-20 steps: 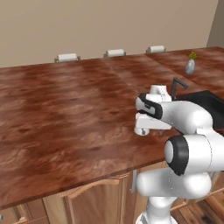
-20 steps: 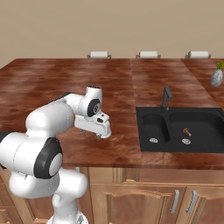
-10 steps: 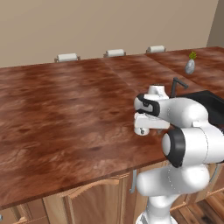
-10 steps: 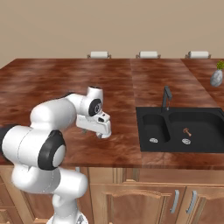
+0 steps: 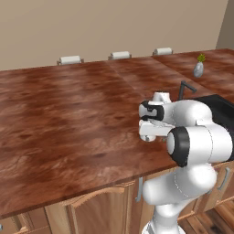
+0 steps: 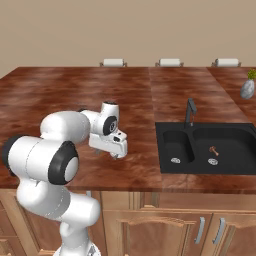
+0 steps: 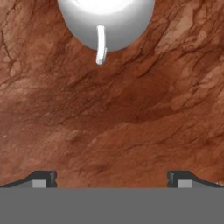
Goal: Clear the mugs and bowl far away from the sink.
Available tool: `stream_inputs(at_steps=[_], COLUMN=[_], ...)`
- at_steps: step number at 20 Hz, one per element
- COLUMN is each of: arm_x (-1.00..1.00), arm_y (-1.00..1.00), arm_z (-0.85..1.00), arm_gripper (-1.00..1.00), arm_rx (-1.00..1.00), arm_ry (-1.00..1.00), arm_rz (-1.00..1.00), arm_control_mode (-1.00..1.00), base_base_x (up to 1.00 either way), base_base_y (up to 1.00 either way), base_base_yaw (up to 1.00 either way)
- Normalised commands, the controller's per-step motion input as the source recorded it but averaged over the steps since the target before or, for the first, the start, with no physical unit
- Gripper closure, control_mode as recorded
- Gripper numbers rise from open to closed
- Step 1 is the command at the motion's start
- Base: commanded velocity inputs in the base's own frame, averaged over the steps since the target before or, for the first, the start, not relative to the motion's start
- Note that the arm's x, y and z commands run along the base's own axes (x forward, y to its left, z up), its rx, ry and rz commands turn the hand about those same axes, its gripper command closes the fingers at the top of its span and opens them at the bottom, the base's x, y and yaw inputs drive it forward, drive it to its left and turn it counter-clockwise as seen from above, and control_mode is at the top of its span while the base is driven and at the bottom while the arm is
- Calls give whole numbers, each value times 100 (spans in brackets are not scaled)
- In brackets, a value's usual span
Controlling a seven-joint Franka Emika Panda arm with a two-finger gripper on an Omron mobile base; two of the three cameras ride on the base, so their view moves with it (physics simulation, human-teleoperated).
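The pincer (image 7: 109, 179) hangs released, fingers spread wide, just above the wooden tabletop (image 5: 68, 119). The white mug (image 7: 106, 22) stands ahead of it, handle toward the fingertips, untouched. The black sink (image 6: 210, 147) lies well off to the arm's right.

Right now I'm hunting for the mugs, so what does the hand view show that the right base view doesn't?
Hand view: a white mug standing on the counter, its handle turned toward the open gripper.
Right base view: the black sink, its faucet and a grey vase at the far right.
Both: the brown wooden counter and the gripper above it.
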Motion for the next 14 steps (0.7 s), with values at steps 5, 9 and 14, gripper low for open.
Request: stream_inputs(at_steps=[5, 9, 14], arm_x=[18, 17, 16], arm_y=[0, 0, 0], arm_z=[-12, -1, 0], arm_gripper=[-100, -100, -100], arm_rx=[0, 0, 0], arm_ry=[0, 0, 0], arm_rz=[0, 0, 0], arm_control_mode=[-100, -100, -100], base_base_x=[0, 0, 0], base_base_y=[0, 0, 0], base_base_yaw=[0, 0, 0])
